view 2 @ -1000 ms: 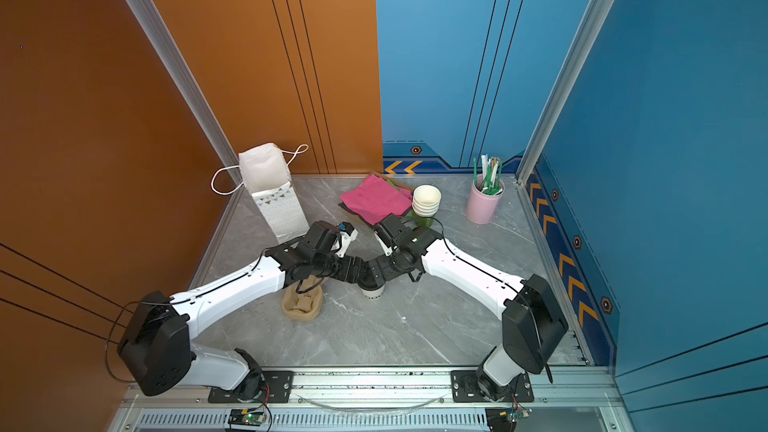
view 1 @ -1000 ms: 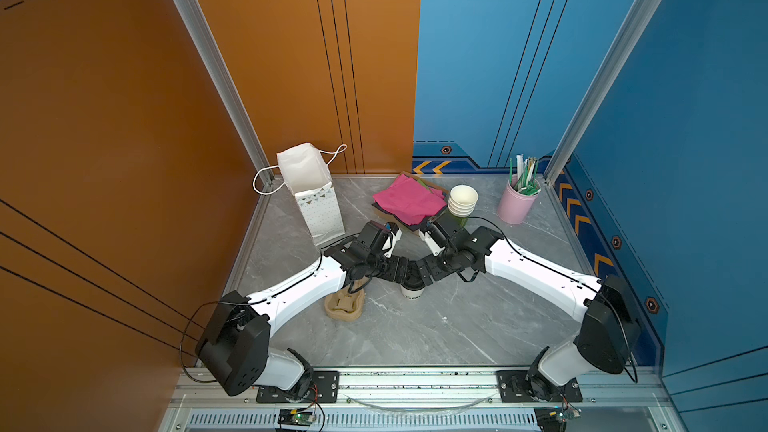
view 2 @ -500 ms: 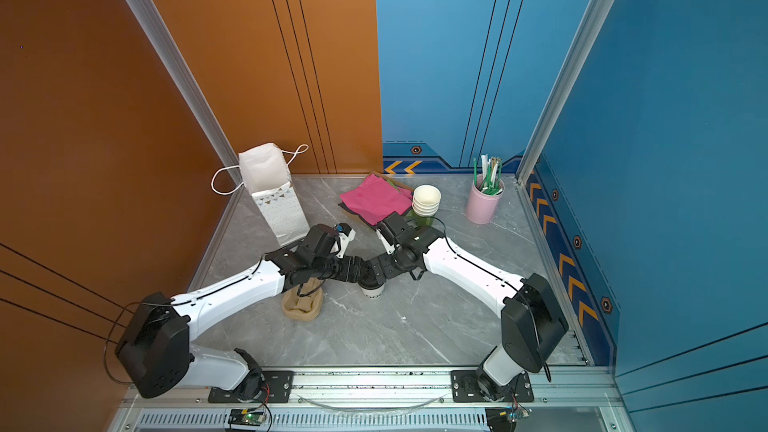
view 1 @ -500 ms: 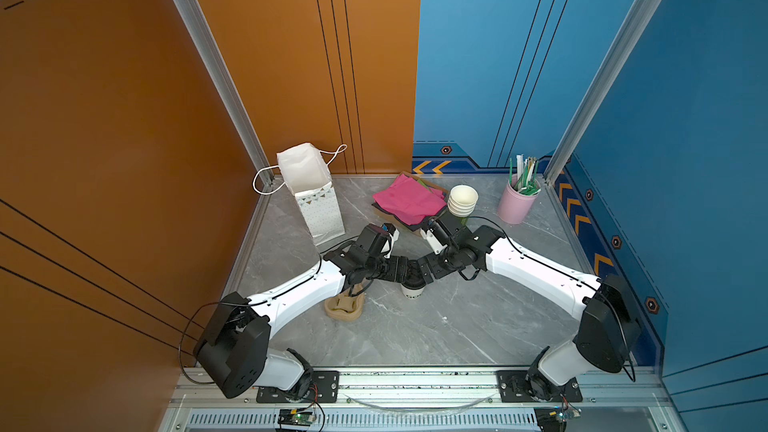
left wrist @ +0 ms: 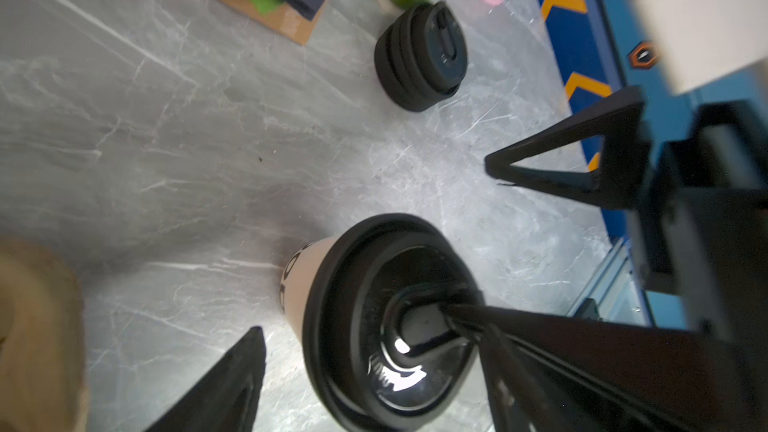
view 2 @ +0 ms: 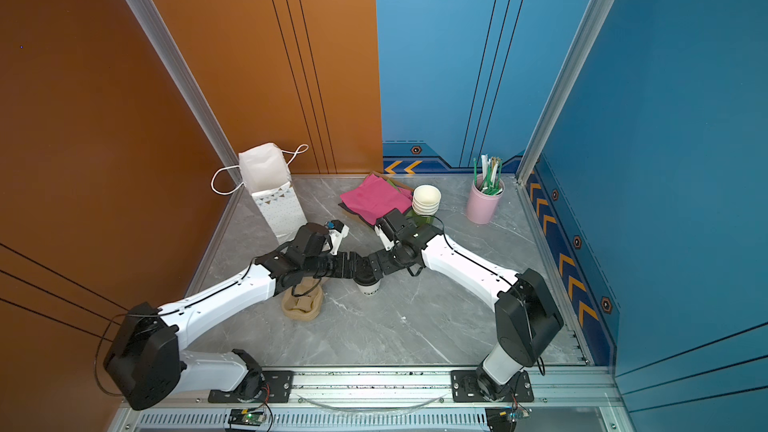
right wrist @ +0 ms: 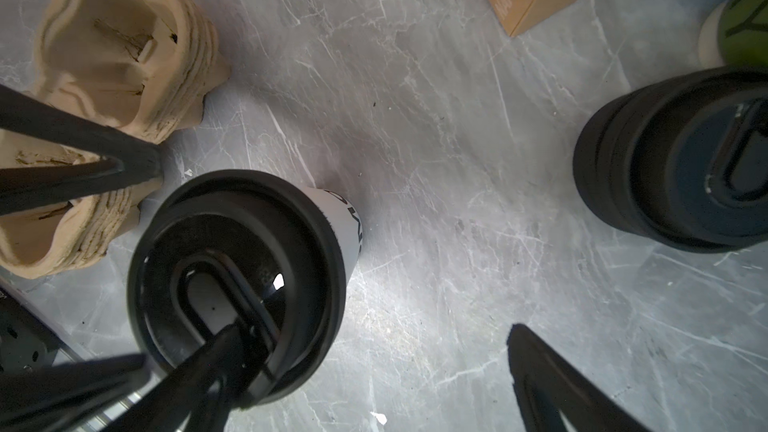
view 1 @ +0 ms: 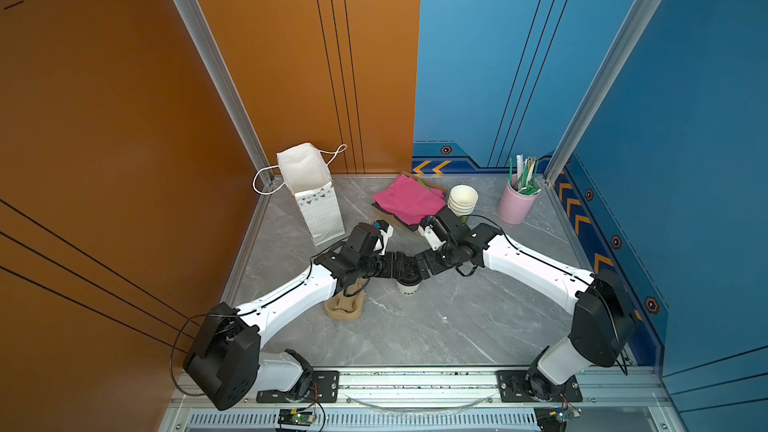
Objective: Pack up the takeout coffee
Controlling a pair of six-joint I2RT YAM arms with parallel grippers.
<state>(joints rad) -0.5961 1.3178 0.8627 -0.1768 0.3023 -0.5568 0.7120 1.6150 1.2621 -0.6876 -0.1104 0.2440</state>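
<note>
White paper takeout cup with dark lettering (view 1: 409,288) stands upright on the grey marbled worktop (view 1: 436,326), directly beneath both sets of jaws. Its black dome lid (left wrist: 390,326) appears evenly seated. The left gripper has lifted slightly and turned over the last second. The left jaws and right jaws remain spread, one right fingertip resting on the lid top, and neither pinches the cup. Judgement: lid pressing is about complete. Grasp and transfer to the white paper bag (view 1: 320,218), well beyond the left jaws, remain outstanding.
</note>
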